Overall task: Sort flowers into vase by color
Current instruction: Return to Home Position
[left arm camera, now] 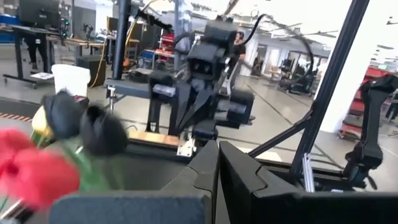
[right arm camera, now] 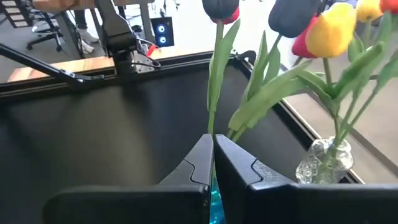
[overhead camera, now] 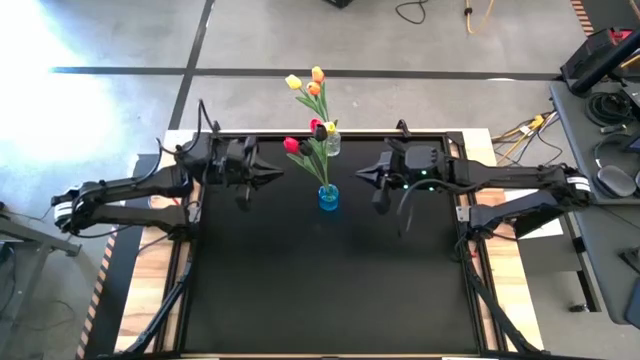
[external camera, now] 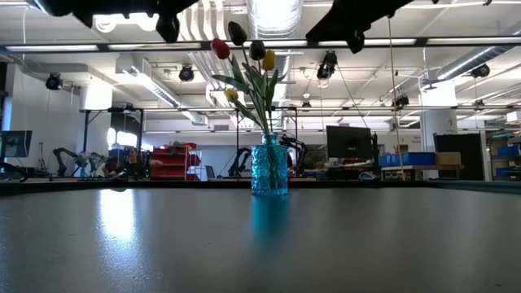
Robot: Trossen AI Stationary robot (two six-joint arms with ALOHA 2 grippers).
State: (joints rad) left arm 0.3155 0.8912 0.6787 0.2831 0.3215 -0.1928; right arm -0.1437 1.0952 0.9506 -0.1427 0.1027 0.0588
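The left hand (overhead camera: 272, 177) and right hand (overhead camera: 360, 176) are held raised above the worktop (overhead camera: 320, 290), each with its fingers pressed together on nothing and its tips pointed toward the other. Between them, touched by neither, the blue vase (overhead camera: 328, 197) is seen holding the red and dark tulips (overhead camera: 295, 146). Just behind it, the yellow and orange tulips (overhead camera: 308, 84) are held in the clear vase (overhead camera: 332, 146).

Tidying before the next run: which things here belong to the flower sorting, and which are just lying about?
Job: red and dark tulips in blue glass vase; yellow and orange tulips in clear glass vase; left gripper, right gripper, raised either side.
Lying about: black floor cable; grey side desk.
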